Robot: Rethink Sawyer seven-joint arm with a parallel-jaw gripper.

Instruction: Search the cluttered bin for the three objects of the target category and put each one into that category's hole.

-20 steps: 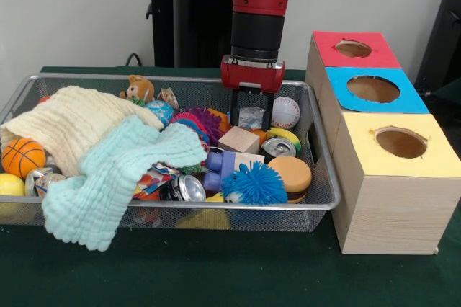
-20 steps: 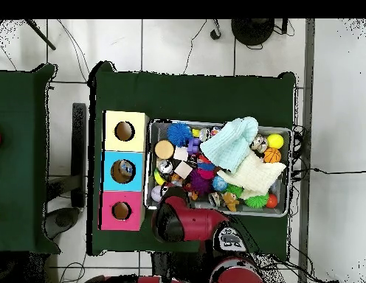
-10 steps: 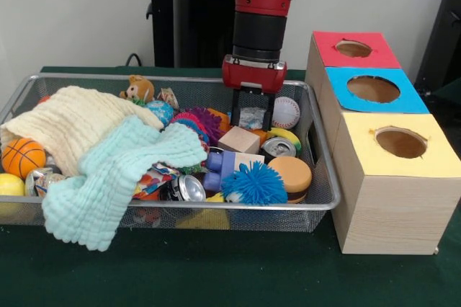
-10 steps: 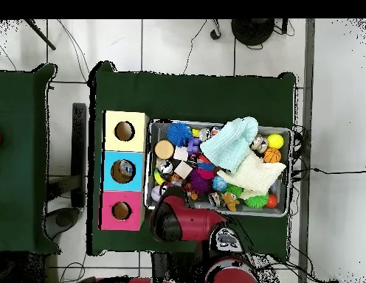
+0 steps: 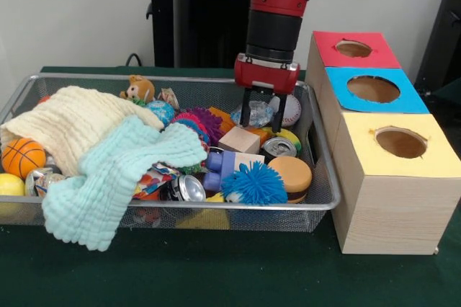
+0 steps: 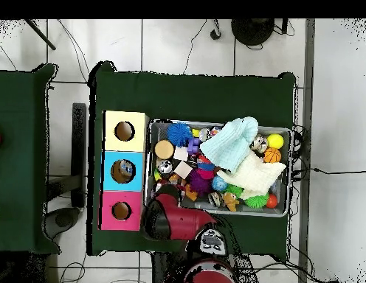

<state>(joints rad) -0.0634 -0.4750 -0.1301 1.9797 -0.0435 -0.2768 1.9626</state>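
The black two-fingered gripper under its red wrist block hangs over the far right corner of the silver wire-mesh bin, its fingers open around a crumpled, pale bluish shiny wrapper-like object that sits between them in the clutter; that object is too scrunched to show a clear long axis or facing, though it looks slightly wider than tall; just to the right of it lies the white baseball with red stitching, and below are the plain wooden cube and the silver can end; beside the bin stands the wooden box row with the red-topped hole, the blue-topped hole and the yellow-topped hole; I judge this to be 1 pick under way, with the drop not yet made; whether any of the 3 targets already lies in a hole cannot be told from either view, so most of the task seems left.
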